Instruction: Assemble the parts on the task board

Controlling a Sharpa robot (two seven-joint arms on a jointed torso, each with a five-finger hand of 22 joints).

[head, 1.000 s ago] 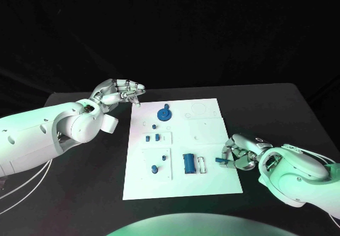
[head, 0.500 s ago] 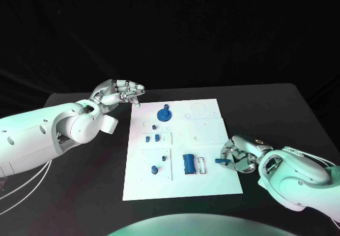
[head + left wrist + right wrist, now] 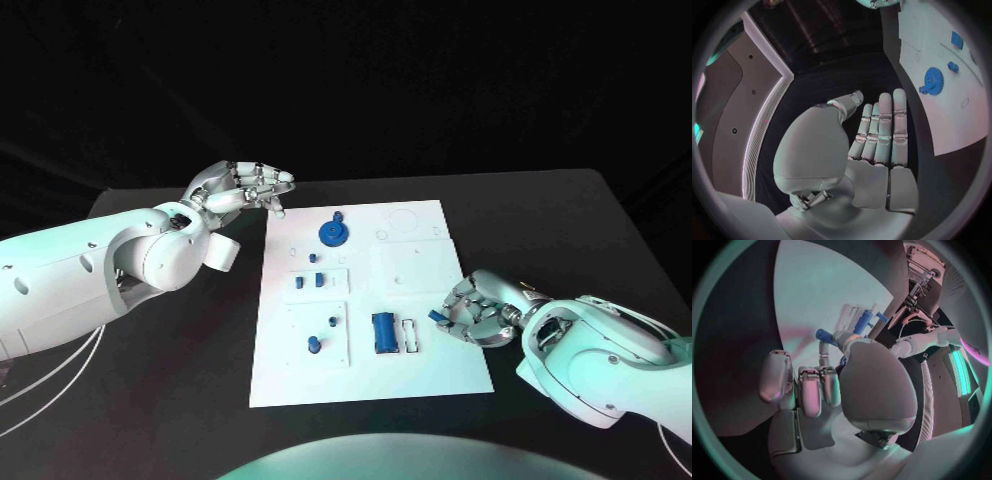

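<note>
Right robot hand (image 3: 480,312) pinches small blue part (image 3: 825,334) at task board (image 3: 433,375) right edge; loose pinch risks dropping it; left robot hand (image 3: 245,187) curled, holding nothing

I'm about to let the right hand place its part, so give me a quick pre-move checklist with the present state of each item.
1. Right hand holds a small blue part: ok, pinched in its fingers.
2. Right hand over the board: ok, at its right edge.
3. Left hand out of the way: ok, off the board's far left corner, holding nothing.
4. Blue cylinder in its place beside the right hand: ok.
5. Part's orientation in the grip: sticking out sideways from the fingertips.
6. Blue gear clear of the right hand: ok, at the far end.
</note>
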